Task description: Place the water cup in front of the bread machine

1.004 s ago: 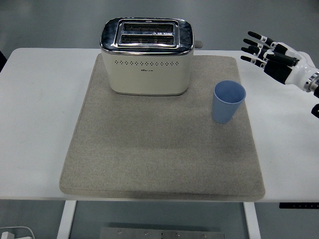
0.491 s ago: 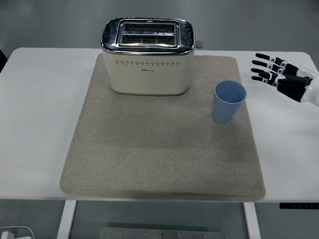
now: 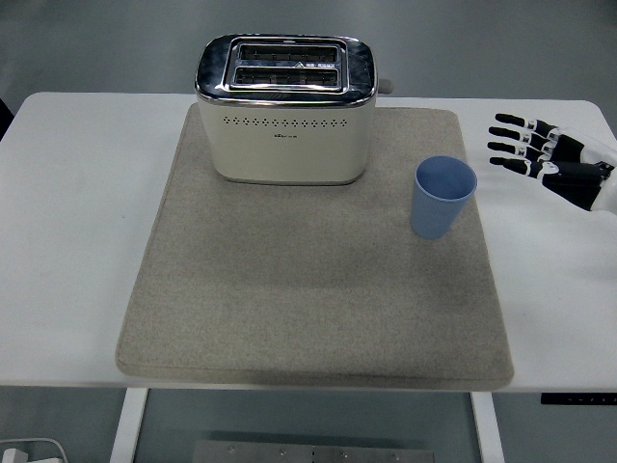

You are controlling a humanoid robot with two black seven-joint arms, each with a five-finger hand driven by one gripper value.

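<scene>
Slightly lowered and drawn nearer since earlier, the right hand (image 3: 549, 162) was held empty with fingers spread, while the water cup (image 3: 442, 198), ungrasped, was left just beside its fingertips, not yet moved before the bread machine (image 3: 285, 108).

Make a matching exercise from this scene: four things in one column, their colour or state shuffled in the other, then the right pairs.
Things:
1. toaster
2. cup
3. mat
4. right hand

Descriptions:
A. blue, upright, at the mat's right side
B. fingers spread, holding nothing, over the table's right edge
C. cream with a chrome top, at the mat's far edge
D. grey-beige, flat on the white table

Pairs: 1-C, 2-A, 3-D, 4-B
</scene>
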